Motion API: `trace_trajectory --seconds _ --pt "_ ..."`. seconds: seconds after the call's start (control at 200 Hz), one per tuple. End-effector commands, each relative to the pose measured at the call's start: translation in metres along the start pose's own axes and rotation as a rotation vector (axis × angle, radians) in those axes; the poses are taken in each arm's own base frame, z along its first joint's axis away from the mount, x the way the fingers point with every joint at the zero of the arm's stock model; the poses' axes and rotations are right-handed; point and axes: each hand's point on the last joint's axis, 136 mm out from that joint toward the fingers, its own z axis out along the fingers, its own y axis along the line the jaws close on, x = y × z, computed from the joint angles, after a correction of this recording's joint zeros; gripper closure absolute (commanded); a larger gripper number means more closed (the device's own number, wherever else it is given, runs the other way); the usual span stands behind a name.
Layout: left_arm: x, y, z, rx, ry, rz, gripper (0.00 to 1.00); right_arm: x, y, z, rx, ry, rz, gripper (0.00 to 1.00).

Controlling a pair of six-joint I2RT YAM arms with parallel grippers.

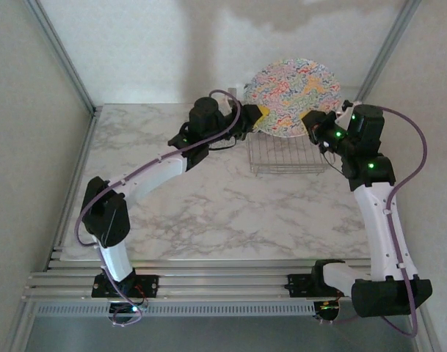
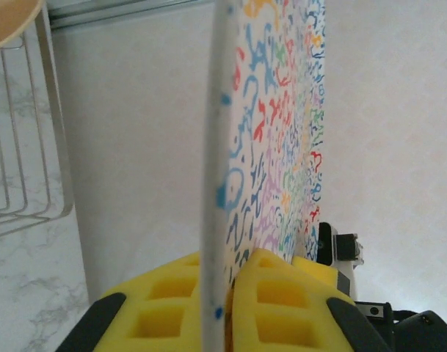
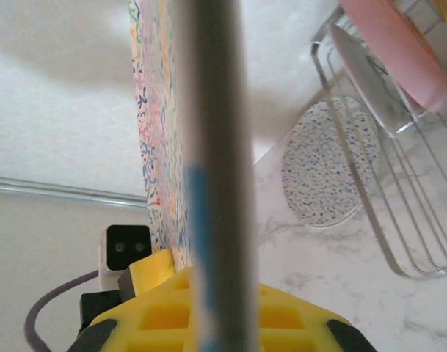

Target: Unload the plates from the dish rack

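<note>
Bare marble table (image 1: pixel 172 213) spreads wide on the left, from its left edge to the dish rack. The left arm reaches across it. The left gripper (image 1: pixel 257 116) is clenched on the left rim of the speckled floral plate (image 1: pixel 296 92), and its yellow pads (image 2: pixel 282 301) press both faces of that rim. The plate is held roughly flat, raised over the far part of the dish rack (image 1: pixel 285 158). From the left wrist, a strip of plain wall separates the plate from the rack wires, and an orange-yellow plate (image 2: pixel 6 18) sits at the rack's corner. A pink plate (image 3: pixel 395 44) leans inside the rack. A blue-speckled disc (image 3: pixel 322 172) stands in the rack near it. The right gripper (image 1: pixel 311 123) grasps the plate's lower right rim, near the right frame post (image 1: pixel 388 48).
</note>
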Motion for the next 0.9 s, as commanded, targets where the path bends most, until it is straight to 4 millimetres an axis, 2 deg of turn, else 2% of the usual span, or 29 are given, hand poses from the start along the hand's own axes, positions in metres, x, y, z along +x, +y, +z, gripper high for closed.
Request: trace_trajectory --seconds 0.0,0.035,0.085,0.235,0.41,0.561,0.731,0.891 --pt "-0.004 0.005 -0.005 -0.019 -0.018 0.154 1.0 0.015 0.006 0.0 0.019 0.052 -0.15 0.62" --pt "-0.011 0.004 -0.012 -0.01 -0.033 0.146 1.0 0.015 0.007 -0.001 0.037 0.05 -0.186 0.48" --pt "-0.021 0.006 -0.021 -0.002 -0.053 0.138 1.0 0.018 0.009 -0.003 0.059 0.049 -0.255 0.35" --pt "-0.057 0.026 -0.059 -0.024 -0.133 0.12 1.0 0.039 0.014 -0.008 0.138 0.064 -0.504 0.16" --pt "-0.097 0.077 -0.112 -0.128 -0.257 0.08 1.0 0.076 0.008 -0.01 0.19 0.076 -0.796 0.09" --pt "-0.119 0.126 -0.148 -0.211 -0.345 0.03 1.0 0.101 0.01 -0.009 0.212 0.039 -1.023 0.06" --pt "-0.134 0.171 -0.166 -0.24 -0.406 -0.005 1.0 0.123 0.017 0.001 0.165 0.026 -1.126 0.05" --pt "-0.145 0.206 -0.167 -0.272 -0.434 -0.032 1.0 0.133 0.018 0.011 0.15 0.039 -1.122 0.05"
